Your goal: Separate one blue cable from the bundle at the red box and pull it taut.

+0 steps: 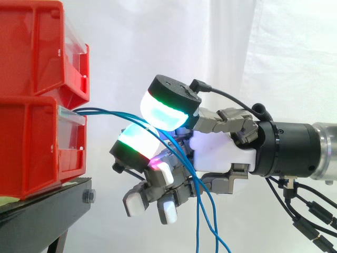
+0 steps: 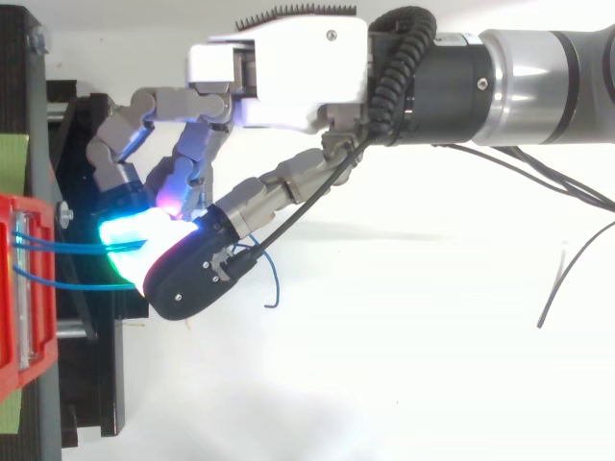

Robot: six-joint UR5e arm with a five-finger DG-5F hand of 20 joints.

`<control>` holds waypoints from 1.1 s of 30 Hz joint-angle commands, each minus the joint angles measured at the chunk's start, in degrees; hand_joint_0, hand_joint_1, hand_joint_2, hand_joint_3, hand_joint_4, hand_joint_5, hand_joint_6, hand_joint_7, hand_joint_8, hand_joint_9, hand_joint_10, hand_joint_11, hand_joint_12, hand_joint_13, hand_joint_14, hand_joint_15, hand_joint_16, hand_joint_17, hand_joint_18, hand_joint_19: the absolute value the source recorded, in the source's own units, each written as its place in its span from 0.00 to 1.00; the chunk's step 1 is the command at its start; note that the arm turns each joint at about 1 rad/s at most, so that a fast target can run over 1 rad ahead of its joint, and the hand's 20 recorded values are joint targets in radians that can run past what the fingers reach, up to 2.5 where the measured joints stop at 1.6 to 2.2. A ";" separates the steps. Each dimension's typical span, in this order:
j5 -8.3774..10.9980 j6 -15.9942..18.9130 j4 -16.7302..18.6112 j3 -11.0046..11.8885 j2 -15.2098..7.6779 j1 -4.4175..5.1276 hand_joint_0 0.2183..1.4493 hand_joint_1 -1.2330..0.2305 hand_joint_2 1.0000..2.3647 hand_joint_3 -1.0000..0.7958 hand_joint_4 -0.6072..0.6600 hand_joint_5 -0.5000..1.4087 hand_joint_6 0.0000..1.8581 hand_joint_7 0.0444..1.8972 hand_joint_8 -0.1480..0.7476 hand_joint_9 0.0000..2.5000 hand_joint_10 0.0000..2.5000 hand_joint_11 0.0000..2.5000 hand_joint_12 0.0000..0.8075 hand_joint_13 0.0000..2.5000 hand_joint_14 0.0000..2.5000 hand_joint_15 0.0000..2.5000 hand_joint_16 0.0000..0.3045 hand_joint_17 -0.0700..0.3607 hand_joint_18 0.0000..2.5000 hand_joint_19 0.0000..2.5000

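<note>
Starting big: white curtain [image 1: 284, 52] behind everything, two red bins [image 1: 37, 132] stacked at the left on a black stand [image 1: 42, 216]. Coming in level from the right of the side view, arm [image 1: 295, 147], with the hand [image 1: 224, 150] just short of the lower bin's front.

Caught from the side and not from above: blue cables [image 1: 113, 113] leaving the lower bin's clear front, running right in a gentle bow rather than a straight line, then dropping past the palm and off the bottom edge.

Caught from above and not from the side: hand reaching left toward the stand, two strands spread apart across the gap between bin and fingertips, and one loose blue end [image 2: 272, 285] curling just beside the dark-backed pad [image 2: 192, 274].

On to the fingers [image 1: 138, 142]: curled, not straight. Big cyan-green pads pressed close, cables clamped between them, and several strands together there rather than one alone. Tucked just beneath, a magenta-glowing pad [image 1: 158, 165]. Lower still, white pads [image 1: 168, 211] curled under, near the hanging strands; touching or not, cannot tell.

Cables, then: out of the lower bin, through the pinch, down in front of the curled fingers.
</note>
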 commanded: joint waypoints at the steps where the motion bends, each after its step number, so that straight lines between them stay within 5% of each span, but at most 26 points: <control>1: -0.01 0.06 -0.04 -0.03 0.01 -0.03 0.35 0.30 0.01 0.38 0.62 0.18 0.47 0.60 0.61 0.42 0.01 0.35 0.52 0.30 0.01 0.19 0.19 0.46 0.38 0.27; 9: -0.01 -0.12 -1.19 0.05 0.71 -0.20 0.39 0.23 0.00 0.28 0.64 0.17 0.47 0.56 0.60 0.41 0.01 0.36 0.52 0.30 0.01 0.18 0.18 0.45 0.38 0.26; 15: -0.01 -0.65 -3.82 0.05 0.98 -0.38 0.25 0.39 0.00 0.28 0.65 0.18 0.47 0.56 0.62 0.43 0.01 0.36 0.53 0.31 0.01 0.19 0.19 0.46 0.40 0.27; 20: -0.01 -0.65 -4.00 0.05 0.98 -0.38 0.33 0.52 0.00 0.28 0.62 0.19 0.47 0.61 0.62 0.46 0.01 0.37 0.51 0.32 0.01 0.19 0.18 0.45 0.40 0.28; 33: -0.01 -0.82 -4.79 0.05 0.98 -0.55 0.34 0.31 0.01 0.44 0.61 0.18 0.48 0.61 0.63 0.44 0.01 0.39 0.53 0.31 0.01 0.20 0.18 0.46 0.40 0.28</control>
